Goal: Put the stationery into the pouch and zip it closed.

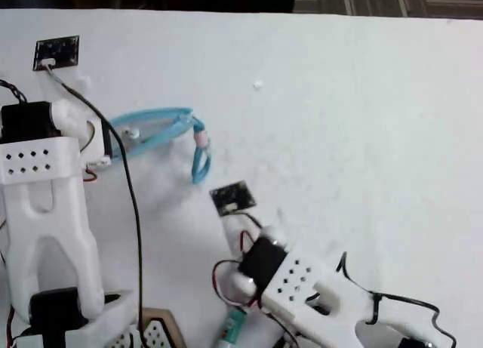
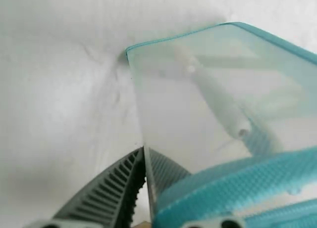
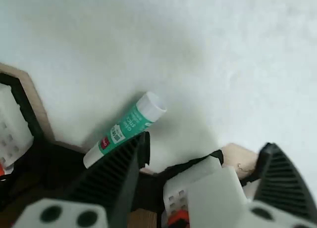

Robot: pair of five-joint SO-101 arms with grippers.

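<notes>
left tool (image 2: 144, 154) clamps pouch (image 2: 198, 114) edge; right tool (image 3: 205, 143) agape nr glue stick (image 3: 126, 125) w/ green printed label.

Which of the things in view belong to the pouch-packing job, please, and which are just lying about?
Job: pouch, held by the left gripper; glue stick by the open right gripper; white pen-like item seen through the pouch.
Lying about: small white speck; wooden board.
</notes>
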